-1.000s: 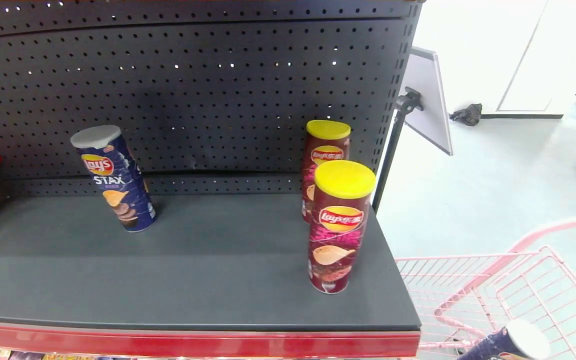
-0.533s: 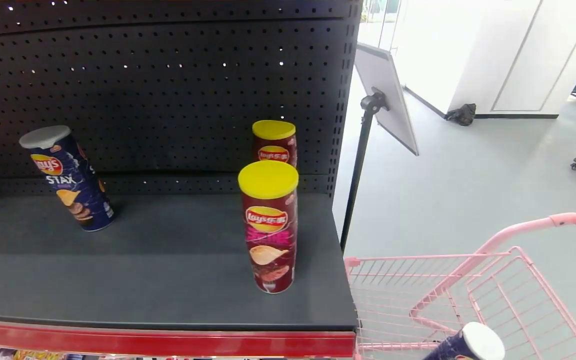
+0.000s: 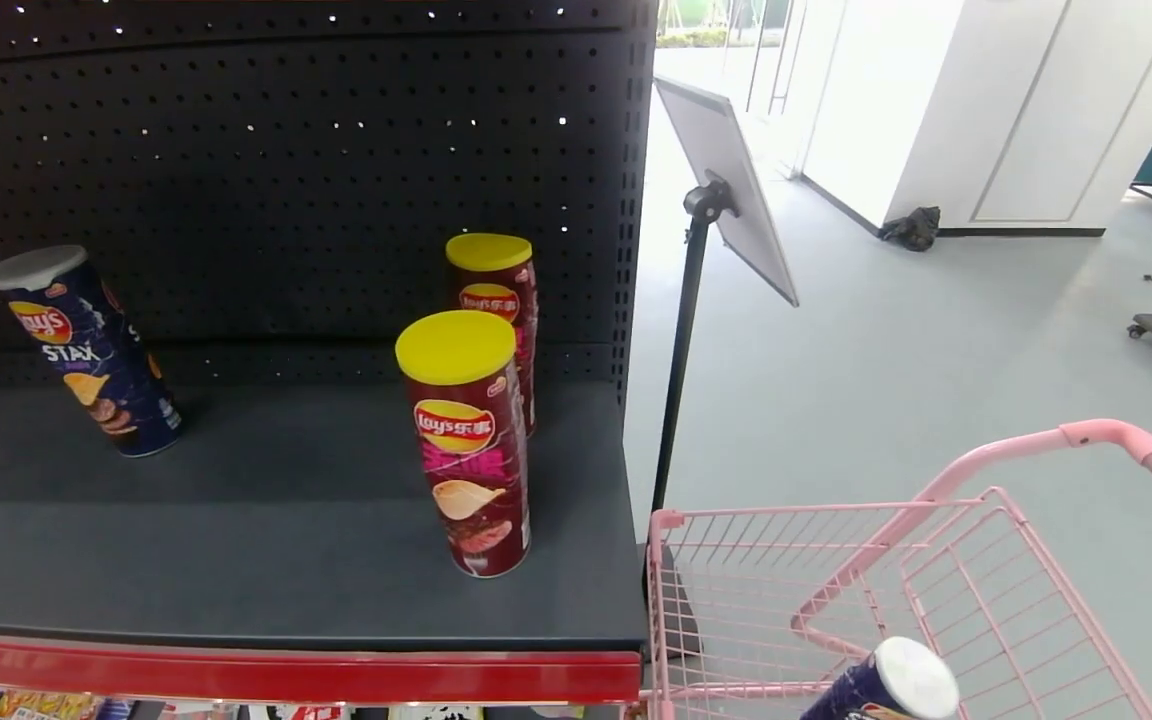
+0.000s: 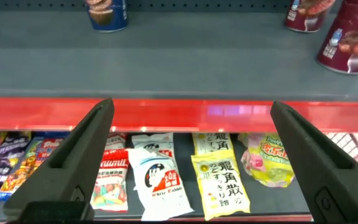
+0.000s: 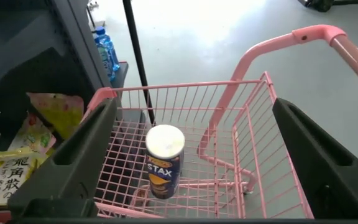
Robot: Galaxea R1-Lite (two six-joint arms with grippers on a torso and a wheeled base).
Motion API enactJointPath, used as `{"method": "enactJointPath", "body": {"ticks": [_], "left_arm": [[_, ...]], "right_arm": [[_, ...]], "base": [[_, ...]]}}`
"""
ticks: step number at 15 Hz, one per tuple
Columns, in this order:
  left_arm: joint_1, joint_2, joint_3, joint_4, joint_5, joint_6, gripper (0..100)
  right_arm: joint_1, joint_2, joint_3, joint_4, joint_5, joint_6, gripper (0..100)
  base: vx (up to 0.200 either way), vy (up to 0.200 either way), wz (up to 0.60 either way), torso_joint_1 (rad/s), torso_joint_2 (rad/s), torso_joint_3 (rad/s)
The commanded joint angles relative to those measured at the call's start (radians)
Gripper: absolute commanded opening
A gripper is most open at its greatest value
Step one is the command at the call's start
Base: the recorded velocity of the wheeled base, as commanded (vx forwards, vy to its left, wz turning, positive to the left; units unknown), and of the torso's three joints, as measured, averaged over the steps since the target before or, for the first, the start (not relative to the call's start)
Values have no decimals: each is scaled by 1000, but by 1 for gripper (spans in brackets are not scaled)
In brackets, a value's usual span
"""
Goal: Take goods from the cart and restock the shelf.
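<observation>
Rightward the head view has been swung since the earlier frames, bringing more of the pink wire cart (image 3: 936, 530) into sight; nothing on the dark grey shelf board (image 3: 286, 540) has been displaced. One dark blue cylindrical chip can with a white lid (image 5: 165, 160) is stood in the cart below the right gripper (image 5: 194, 102), whose fingers are spread wide. The left gripper (image 4: 191, 106), likewise spread and empty, is held before the shelf's red front edge (image 4: 179, 115). Two maroon yellow-lidded cans (image 3: 466, 440) are stood on the shelf.
</observation>
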Motion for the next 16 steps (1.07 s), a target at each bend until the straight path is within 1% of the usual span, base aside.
{"method": "enactJointPath", "body": {"ticks": [1, 9, 14, 16], "left_arm": [[0, 1, 0, 0, 0, -1, 100], [0, 1, 0, 0, 0, -1, 100], [0, 1, 0, 0, 0, -1, 100], [0, 1, 0, 0, 2, -1, 100]], "right_arm": [[0, 1, 0, 0, 1, 1, 100], [0, 1, 0, 0, 1, 3, 100], [0, 1, 0, 0, 1, 1, 100], [0, 1, 0, 0, 1, 1, 100]], "base": [[0, 0, 0, -144, 330, 188], [0, 0, 0, -154, 361, 207], [0, 0, 0, -191, 465, 265], [-200, 0, 0, -215, 540, 327]]}}
